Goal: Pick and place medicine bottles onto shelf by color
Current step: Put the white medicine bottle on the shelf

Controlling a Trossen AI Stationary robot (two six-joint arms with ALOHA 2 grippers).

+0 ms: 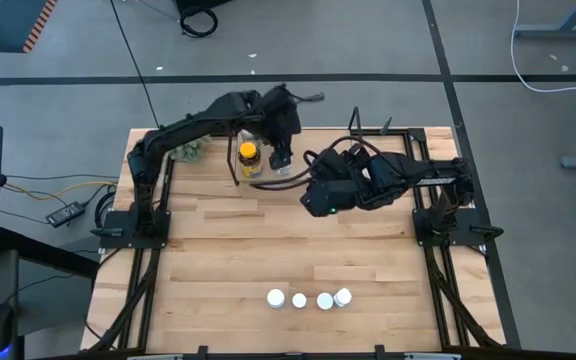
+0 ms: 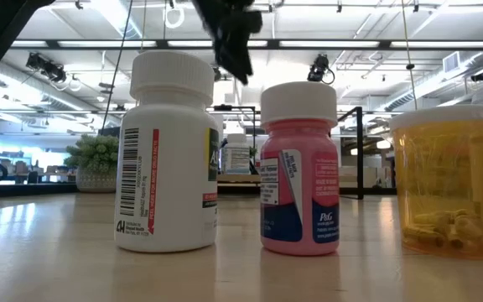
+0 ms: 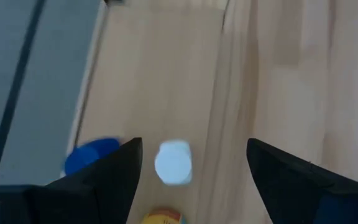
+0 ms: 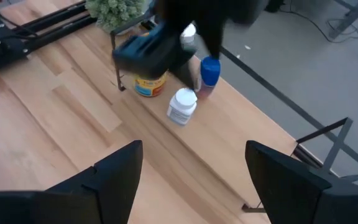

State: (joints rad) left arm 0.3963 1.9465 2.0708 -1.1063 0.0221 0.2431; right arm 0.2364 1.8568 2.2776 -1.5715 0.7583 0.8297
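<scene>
The left gripper [image 1: 280, 157], fingers spread and empty, hangs over the shelf [image 4: 229, 149] at twelve o'clock, apparently just clear of the small white bottle [image 4: 182, 105] standing upright, cap skyward, beside the blue-capped bottle [image 4: 209, 71], while the right gripper [image 4: 191, 180], also spread, waits near the middle of the table

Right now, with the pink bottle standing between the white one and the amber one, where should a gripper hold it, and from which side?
Probably from above, on the white cap of the pink bottle. It stands upright and round, with the white bottle and amber bottle close on either side, so fingers should close front-to-back, not along the row.
</scene>
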